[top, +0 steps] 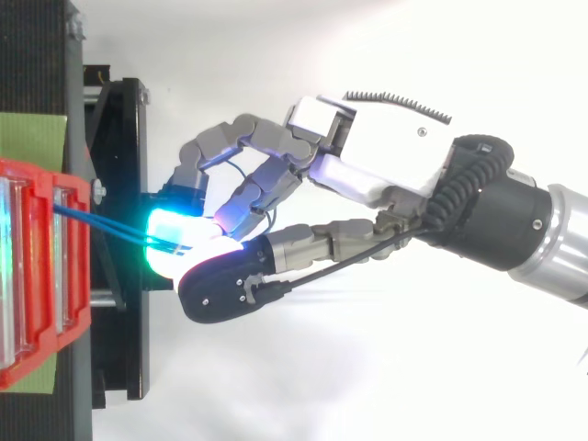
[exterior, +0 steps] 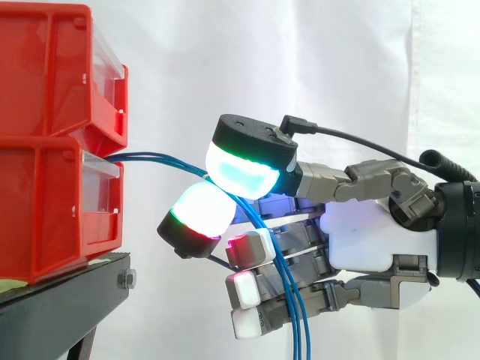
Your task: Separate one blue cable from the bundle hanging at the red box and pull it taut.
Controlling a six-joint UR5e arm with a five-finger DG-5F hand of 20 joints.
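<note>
Beside the black stand (exterior: 67,300), my hand (exterior: 367,240) enters from the right in the side view. On the stand, the upper red bin (exterior: 52,67) is stacked on the lower red bin (exterior: 45,217). The blue cables (exterior: 161,158) emerge at the front lip of the lower bin, just under the upper one; what else either bin holds is hidden. The strands run across to my two large glowing pads (exterior: 244,172), which are curled together and pinch them, cyan above and white below. Past the pinch, the cables drop across my smaller fingers. In the top view, two strands span from bin to pads.

red bins (exterior: 52,187) block the left
</note>
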